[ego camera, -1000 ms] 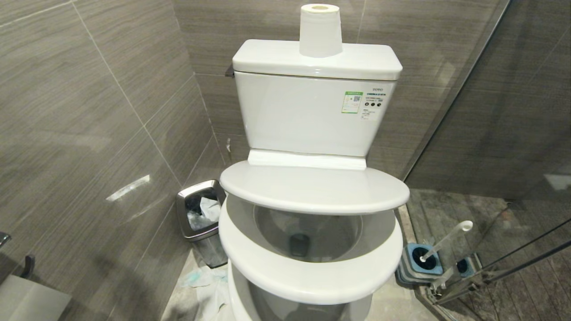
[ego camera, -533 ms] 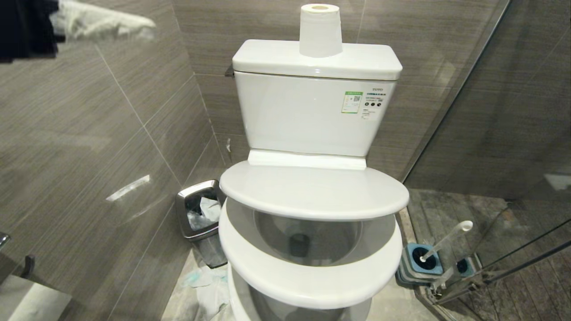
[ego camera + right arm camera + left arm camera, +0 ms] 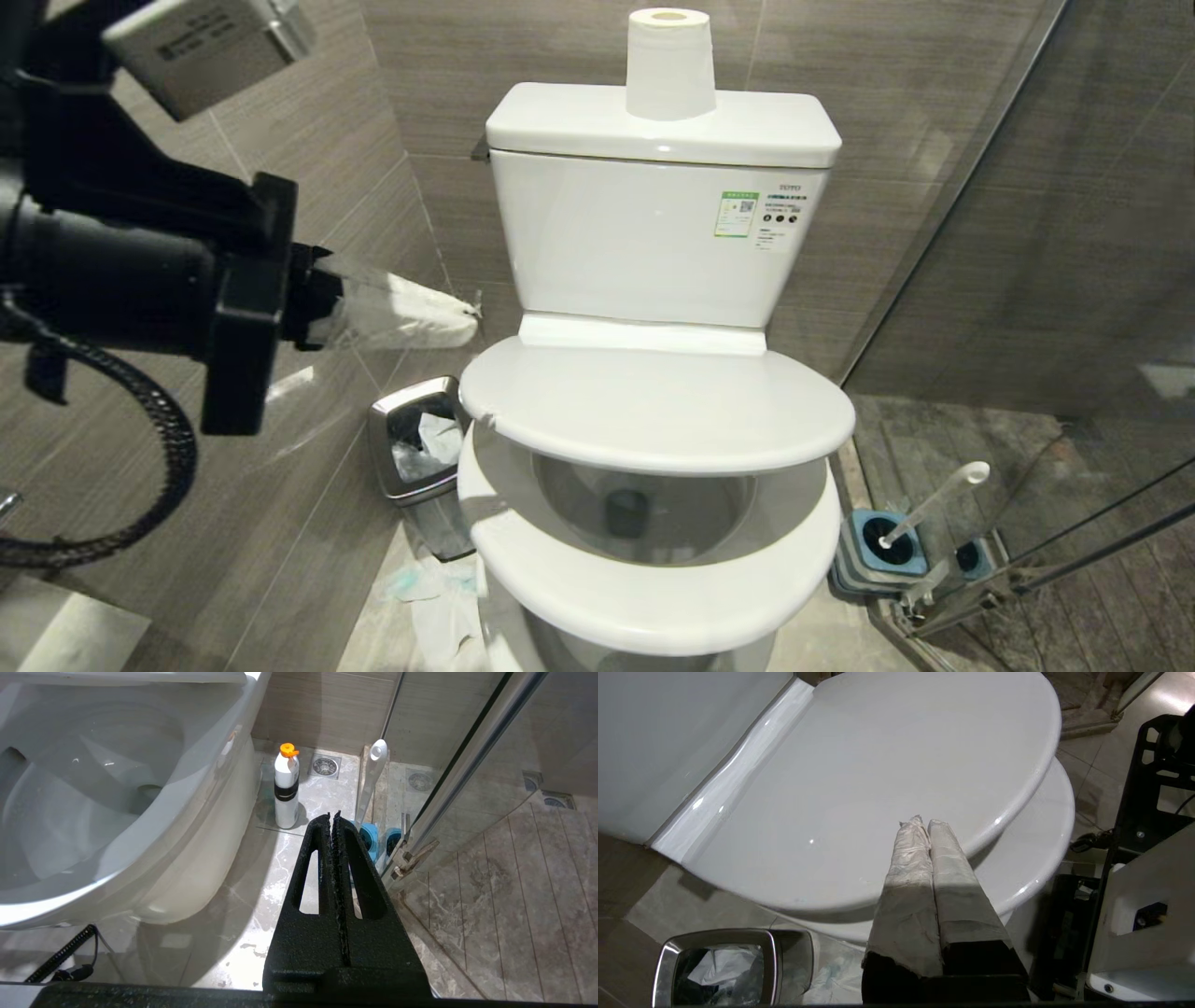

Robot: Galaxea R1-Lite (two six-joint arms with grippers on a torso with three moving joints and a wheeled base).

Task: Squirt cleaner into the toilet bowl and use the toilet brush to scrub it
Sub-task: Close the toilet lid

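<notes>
Left gripper (image 3: 467,322) closed, empty, newly arrived beside the tank.
Toilet bowl (image 3: 644,504) sits at its five o'clock; lid (image 3: 653,401) half-lowered.

Tiled floor (image 3: 822,644) under waste bin (image 3: 415,448), brush holder (image 3: 882,551), cleaner bottle (image 3: 286,791).

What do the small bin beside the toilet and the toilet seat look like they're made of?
The small square waste bin looks like polished steel: its rim mirrors the surroundings. The white oval toilet seat looks like glossy moulded plastic, smooth with soft highlights, though the shine alone can't rule out another material.
</notes>
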